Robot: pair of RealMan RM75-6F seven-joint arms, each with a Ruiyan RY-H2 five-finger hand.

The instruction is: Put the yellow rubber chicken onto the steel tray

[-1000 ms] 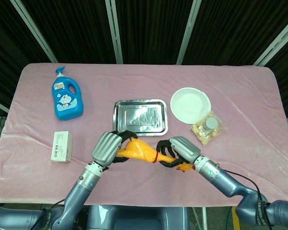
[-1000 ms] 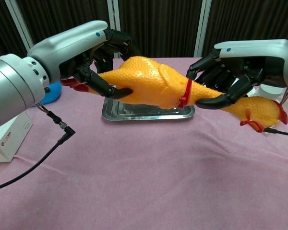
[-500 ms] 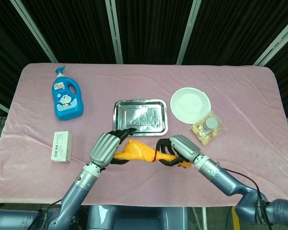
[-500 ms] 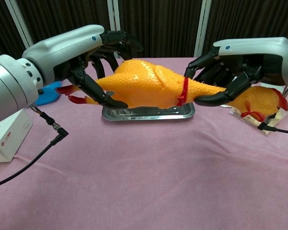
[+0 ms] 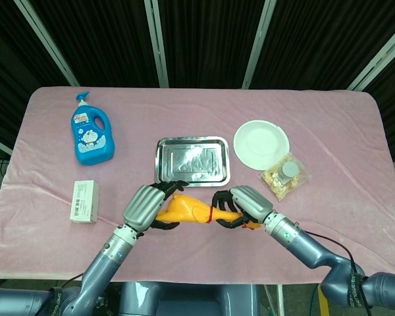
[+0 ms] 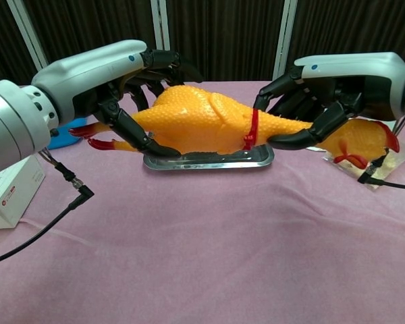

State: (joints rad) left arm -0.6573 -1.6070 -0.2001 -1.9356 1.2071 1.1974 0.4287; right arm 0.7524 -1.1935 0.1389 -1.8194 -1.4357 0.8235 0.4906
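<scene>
Yellow rubber chicken [image 6: 202,121] hangs in the air between your two hands, lying sideways just in front of the steel tray [image 5: 192,160]. Your left hand [image 5: 146,205] has its fingers [image 6: 131,131] spread open around the fat body end. Your right hand [image 5: 245,204] has its fingers curled around the thin neck, next to a red band [image 6: 251,129]. The pink tabletop [image 5: 329,131] also holds a white plate [image 5: 261,144], a snack bag [image 5: 286,174], a blue bottle [image 5: 91,131] and a small box [image 5: 84,201].

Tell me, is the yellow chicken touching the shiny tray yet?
Apart. In the head view the yellow chicken, between both robot hands, sits nearer the robot than the tray, with pink cloth between.
</scene>
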